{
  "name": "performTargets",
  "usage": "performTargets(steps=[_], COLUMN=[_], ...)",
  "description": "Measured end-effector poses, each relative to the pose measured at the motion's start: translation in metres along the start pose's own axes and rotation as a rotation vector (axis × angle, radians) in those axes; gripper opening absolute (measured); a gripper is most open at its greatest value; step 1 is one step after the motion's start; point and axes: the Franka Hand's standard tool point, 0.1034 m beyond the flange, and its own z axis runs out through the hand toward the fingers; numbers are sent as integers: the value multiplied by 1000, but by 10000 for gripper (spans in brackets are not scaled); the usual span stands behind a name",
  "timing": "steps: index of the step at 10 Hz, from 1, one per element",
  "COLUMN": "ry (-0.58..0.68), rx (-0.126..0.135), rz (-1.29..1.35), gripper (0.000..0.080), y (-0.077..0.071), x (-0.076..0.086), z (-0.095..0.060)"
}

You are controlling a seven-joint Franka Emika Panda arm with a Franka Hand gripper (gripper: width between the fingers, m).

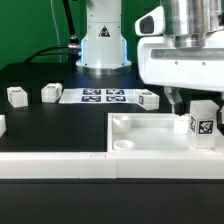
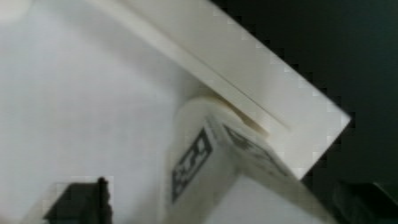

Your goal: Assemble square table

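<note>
A: is the gripper holding that leg?
B: nope, fingers spread wide, not pinching. Leg stands upright on the square table slab, toward the exterior view's right.

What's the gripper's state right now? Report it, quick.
Gripper: open, around the upright leg in the table corner, not clamping it.

Bright, even light nearly washes out the white tabletop (its edges read faintly) against the dark bench; shadows are soft. The wrist view is blurred, the exterior view coarse.
</note>
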Motion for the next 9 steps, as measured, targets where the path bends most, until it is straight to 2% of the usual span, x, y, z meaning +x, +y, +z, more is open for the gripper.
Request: performTargets(steps=[1, 3, 6, 7, 9], ry=[-33, -30, -12, -18, -20], rx=[-40, -33, -70, -71, -69], rz=[-121, -258, -830, -995, -980], gripper=[641, 648, 648, 648, 626], y=[-2, -3, -4, -2, -3], x=[-7, -4, -3, -2, -3], z=[-3, -4, -5, -4, -3])
